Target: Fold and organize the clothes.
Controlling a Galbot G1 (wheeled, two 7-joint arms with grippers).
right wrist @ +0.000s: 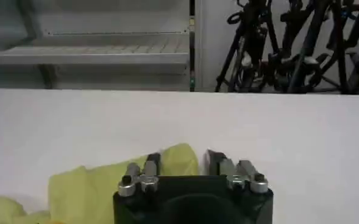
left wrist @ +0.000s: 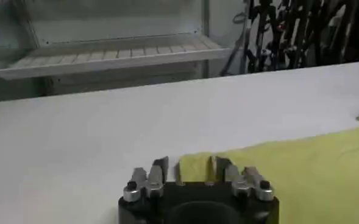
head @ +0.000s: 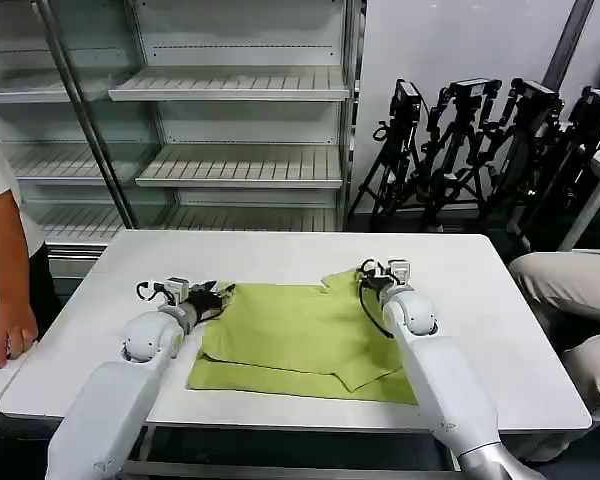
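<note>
1. Now the shirt (head: 300, 335) lies part-folded on the table (head: 500, 310), stretched between the two claws, one at each far corner.
2. At the left far corner, the left claw (head: 212, 298) is shut, its fingers (left wrist: 159, 171) straddling a small raised fold of cloth. Risk: if it closed too high, it caught only the top layer, or nothing, and that corner stays flat while the other lifts.
3. Thin, soft cloth could also slip out of a shallow pinch once pulled, so this claw probably needs to stay firmly clenched.
4. Between the claws, the near half already lies doubled with an uneven hem. An uneven pull from either side would likely skew the fold and drag the lower layer along.
5. At the right far corner, the right claw (head: 372, 276) is likewise shut, with a bunched corner of shirt between and just left of its fingers (right wrist: 150, 165). Closing off-centre may miss the bunch.
6. Right of that claw lies bare table; a hard tug that way could slide the whole shirt.
</note>
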